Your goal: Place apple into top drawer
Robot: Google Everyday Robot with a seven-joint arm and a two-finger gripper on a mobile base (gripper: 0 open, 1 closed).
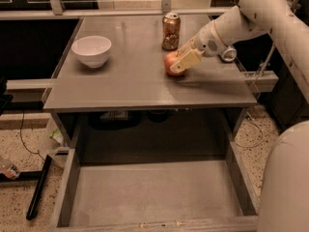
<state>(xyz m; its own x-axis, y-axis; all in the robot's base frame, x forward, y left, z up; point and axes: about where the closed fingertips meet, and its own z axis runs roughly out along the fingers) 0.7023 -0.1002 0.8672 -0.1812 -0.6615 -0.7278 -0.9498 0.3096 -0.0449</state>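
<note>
The red apple (170, 61) with yellowish patches sits on the grey tabletop (125, 83), right of the middle and just in front of a soda can. My gripper (175, 66) reaches in from the upper right and is shut on the apple, with one beige finger (185, 60) lying across its right front side. The apple still rests on the tabletop. The top drawer (154, 190) is pulled out wide below the table's front edge, and its flat grey bottom is bare.
A soda can (171, 31) stands upright just behind the apple. A white bowl (91, 50) sits at the left of the tabletop. My white arm (256, 13) crosses the upper right. My base (287, 182) fills the lower right beside the drawer.
</note>
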